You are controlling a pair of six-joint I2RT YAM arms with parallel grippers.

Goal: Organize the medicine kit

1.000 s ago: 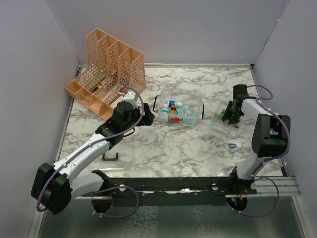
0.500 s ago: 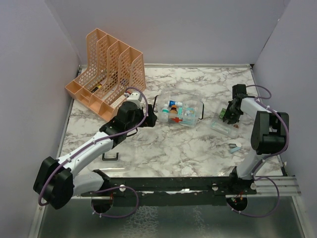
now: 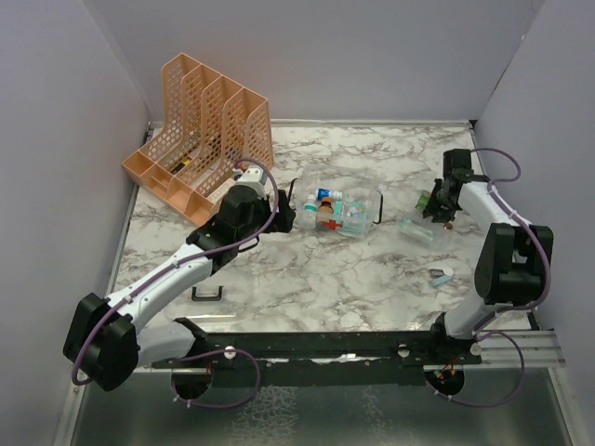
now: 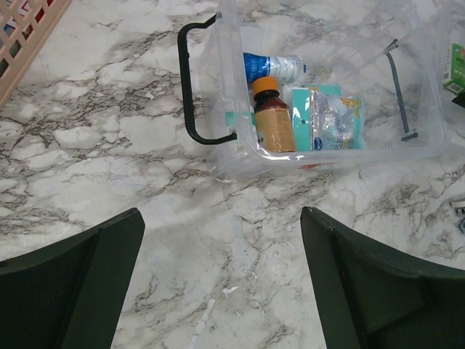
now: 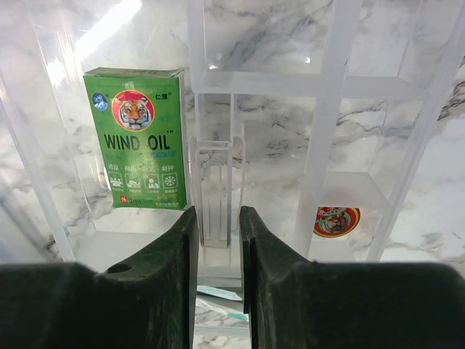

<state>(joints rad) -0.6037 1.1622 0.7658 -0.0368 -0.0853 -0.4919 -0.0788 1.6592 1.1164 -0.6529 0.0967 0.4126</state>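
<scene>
right wrist: right gripper (image 5: 218, 222) pinches clear tray (image 5: 327, 87)

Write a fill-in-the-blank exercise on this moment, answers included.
The bottle in the kit has an ___ cap. The left fingers stand wide ___, holding nothing. The right fingers are shut on a clear tray carrying a ___ box.
Missing words: orange; open; green.

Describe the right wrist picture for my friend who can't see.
The right gripper pinches a clear plastic tray by its upright tab. A green Wind Oil box with a tiger is on the left, a small round tiger label on the right, marble table behind.
</scene>
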